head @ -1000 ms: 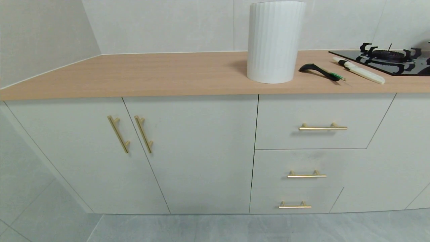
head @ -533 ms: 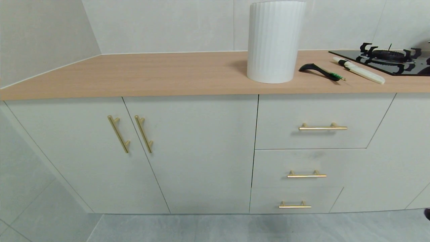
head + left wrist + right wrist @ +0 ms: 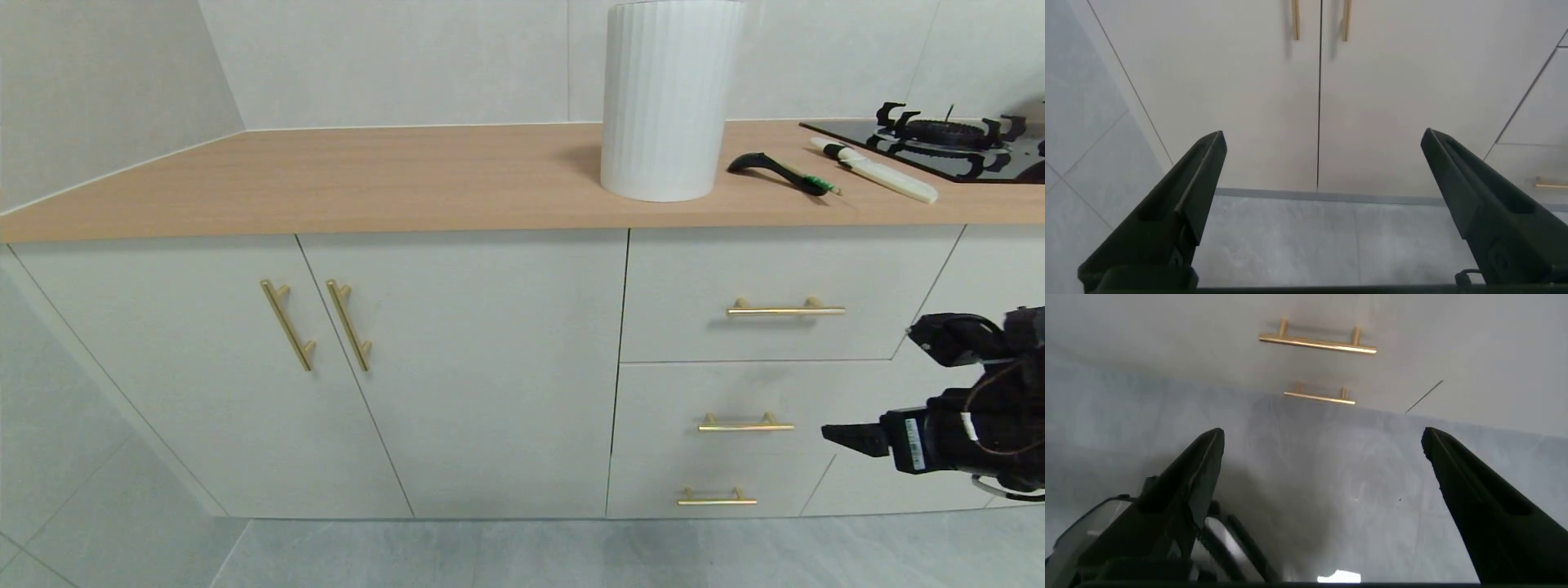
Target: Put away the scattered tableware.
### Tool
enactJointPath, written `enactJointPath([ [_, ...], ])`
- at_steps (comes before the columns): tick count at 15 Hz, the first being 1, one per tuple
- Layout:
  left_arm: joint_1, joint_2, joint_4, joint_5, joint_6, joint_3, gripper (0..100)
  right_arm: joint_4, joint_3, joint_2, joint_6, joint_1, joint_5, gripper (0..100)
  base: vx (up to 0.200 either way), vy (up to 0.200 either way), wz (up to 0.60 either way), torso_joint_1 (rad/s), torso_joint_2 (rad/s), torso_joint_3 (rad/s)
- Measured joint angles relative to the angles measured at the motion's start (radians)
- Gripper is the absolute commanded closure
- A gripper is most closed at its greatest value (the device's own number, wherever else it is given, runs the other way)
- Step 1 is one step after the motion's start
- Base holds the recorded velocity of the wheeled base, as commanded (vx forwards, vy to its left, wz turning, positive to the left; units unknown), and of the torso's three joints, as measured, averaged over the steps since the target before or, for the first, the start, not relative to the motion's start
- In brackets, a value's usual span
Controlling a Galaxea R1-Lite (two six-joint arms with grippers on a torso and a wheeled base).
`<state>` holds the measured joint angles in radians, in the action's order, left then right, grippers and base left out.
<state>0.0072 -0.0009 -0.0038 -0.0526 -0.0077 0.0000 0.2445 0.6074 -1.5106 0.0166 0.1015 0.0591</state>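
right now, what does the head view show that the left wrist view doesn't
Head view, not left wrist: the wooden countertop with the white ribbed container, a black-handled utensil, a white knife and the gas hob, plus the right gripper, open, in front of the drawers.
Left wrist, not head: the left gripper, fingers spread wide, low before the cabinet doors.
Both: the two gold door handles and the grey floor.

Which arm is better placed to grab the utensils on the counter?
Right. The right tool sits by the drawers, below the black-handled utensil and white knife at the right end of the counter; the left tool hangs low before the double doors.
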Motion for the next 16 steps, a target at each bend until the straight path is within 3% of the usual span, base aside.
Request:
enactJointPath([
  [7,0.0,0.0,0.0,-0.001,-0.001,0.0,0,0.41,-0.024,-0.326,-0.002,0.037,-0.034,0,0.0,0.0,0.0,0.0,0.0,0.0],
  [11,0.0,0.0,0.0,-0.001,-0.001,0.0,0,0.696,-0.058,-0.481,-0.008,0.072,-0.157,0,0.0,0.0,0.0,0.0,0.0,0.0],
  [16,0.0,0.0,0.0,-0.001,-0.002,0.0,0,0.898,-0.057,-0.638,-0.015,0.078,-0.209,0,0.0,0.0,0.0,0.0,0.0,0.0],
])
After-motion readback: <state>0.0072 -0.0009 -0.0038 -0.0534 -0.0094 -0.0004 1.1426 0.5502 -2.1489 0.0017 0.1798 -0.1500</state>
